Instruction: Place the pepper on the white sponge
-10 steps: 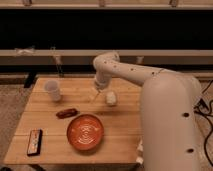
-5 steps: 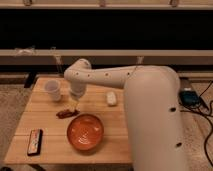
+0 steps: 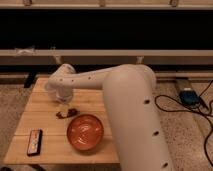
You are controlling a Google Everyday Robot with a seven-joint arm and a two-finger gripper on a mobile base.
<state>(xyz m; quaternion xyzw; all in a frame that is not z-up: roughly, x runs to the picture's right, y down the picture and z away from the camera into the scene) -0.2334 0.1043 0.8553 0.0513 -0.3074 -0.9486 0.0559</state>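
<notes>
The small dark red-brown pepper [image 3: 66, 114] lies on the wooden table [image 3: 42, 117], just behind the left rim of the orange bowl [image 3: 85, 132]. My gripper [image 3: 63, 105] hangs from the white arm directly above the pepper; I cannot tell how close it is or whether it touches. The white sponge is hidden behind my arm.
A black remote-like device [image 3: 34, 141] lies near the table's front left corner. My bulky white arm [image 3: 125, 100] covers the right half of the table. The white cup is out of sight behind the wrist. Cables and a blue box [image 3: 189, 95] lie on the floor at right.
My arm has swung left, from over the sponge area to the left side of the table. The gripper now sits lower, right over the pepper. The arm now hides the sponge and cup.
</notes>
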